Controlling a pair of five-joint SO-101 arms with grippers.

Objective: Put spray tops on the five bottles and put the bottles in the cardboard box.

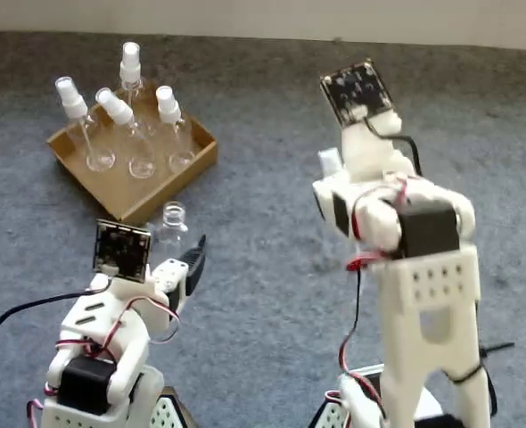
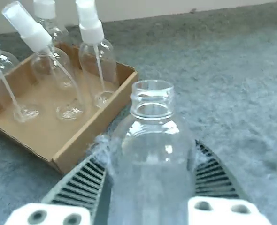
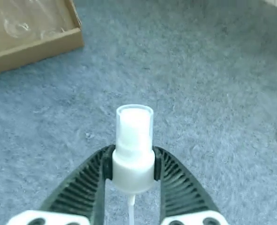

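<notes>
Closest to the lens in the high view are the two arm bases, left arm [image 1: 102,339] low and right arm [image 1: 423,267] towering over the carpet [image 1: 263,267]. The box [image 1: 169,187] sits at the far left with four capped bottles [image 1: 172,143] standing inside, so I judge four of five done. The fifth bottle [image 1: 172,223] stands just outside the box's near wall, uncapped, in the left gripper [image 1: 184,259]. A white top [image 1: 331,163] pokes out beside the right arm's wrist, well apart from that bottle.

Left wrist view: both ribbed jaws press the open bottle's sides, its neck bare and upright (a detail the high view barely gives me). Beyond it I see the box and its capped bottles.

Right wrist view: the right gripper [image 3: 134,154] is clamped on the top's collar, with the thin dip tube hanging below, which neither other view shows. One box corner is visible beyond.

What remains, as I read it: bring the top to the neck, seat it, then box the last bottle.
</notes>
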